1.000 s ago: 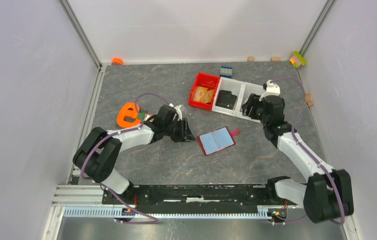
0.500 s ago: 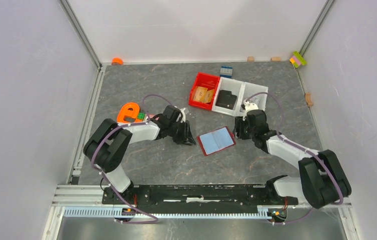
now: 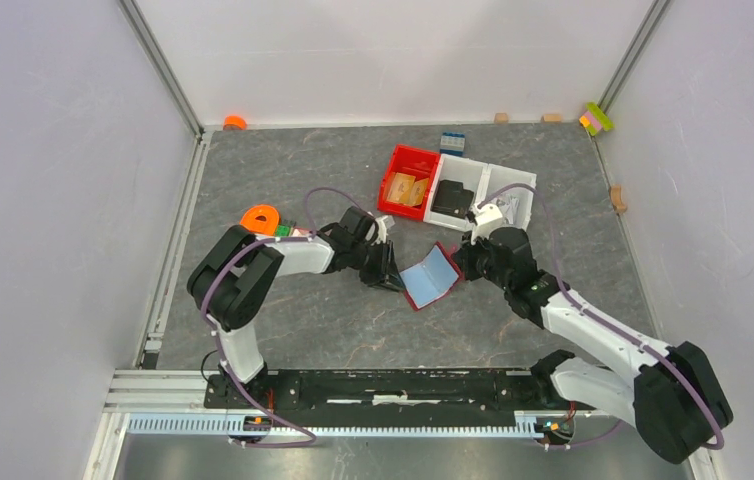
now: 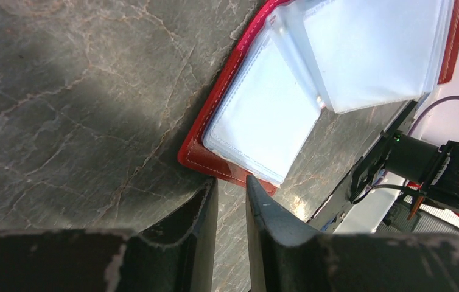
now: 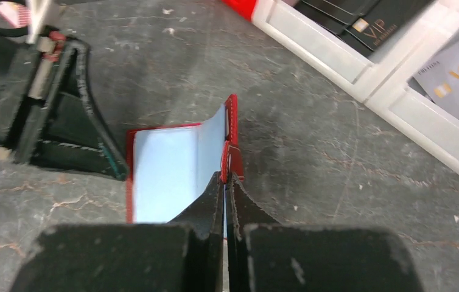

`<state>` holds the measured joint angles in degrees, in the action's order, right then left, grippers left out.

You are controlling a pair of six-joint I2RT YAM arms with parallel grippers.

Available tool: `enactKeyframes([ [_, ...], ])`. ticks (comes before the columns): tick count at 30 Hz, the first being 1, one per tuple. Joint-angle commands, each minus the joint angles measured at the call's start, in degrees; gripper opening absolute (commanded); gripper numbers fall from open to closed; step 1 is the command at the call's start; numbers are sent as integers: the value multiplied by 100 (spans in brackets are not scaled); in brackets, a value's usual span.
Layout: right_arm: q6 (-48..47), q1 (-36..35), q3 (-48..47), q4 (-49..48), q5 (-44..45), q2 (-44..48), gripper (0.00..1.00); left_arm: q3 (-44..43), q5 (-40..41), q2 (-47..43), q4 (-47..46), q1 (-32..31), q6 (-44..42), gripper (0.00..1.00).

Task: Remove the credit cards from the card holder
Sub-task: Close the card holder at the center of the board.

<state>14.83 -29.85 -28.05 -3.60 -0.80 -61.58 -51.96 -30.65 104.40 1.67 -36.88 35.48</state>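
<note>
Newly arrived right gripper pinches up the card holder at 3 o'clock, folding it shut, already emptied; left gripper, fingers slightly parted, meets its 9 o'clock edge.

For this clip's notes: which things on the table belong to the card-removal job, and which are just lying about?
Job: card holder, one cover raised; its light blue sleeves; grey VIP card and black cards in the white tray; red bin holding tan cards.
Lying about: orange ring; blue block; coloured blocks by the far wall.
</note>
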Motion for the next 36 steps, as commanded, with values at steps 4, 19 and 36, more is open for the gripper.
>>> enactKeyframes([
  [4,-223,-541,-9,-390,-407,-108,0,-172,225,318,227,-48,-320,30],
  [19,-269,-2104,-672,-710,-876,-1677,45,-387,1000,323,891,-39,-643,29],
  [36,-255,-2104,205,-423,1357,1200,64,150,1231,-759,587,145,-625,25],
])
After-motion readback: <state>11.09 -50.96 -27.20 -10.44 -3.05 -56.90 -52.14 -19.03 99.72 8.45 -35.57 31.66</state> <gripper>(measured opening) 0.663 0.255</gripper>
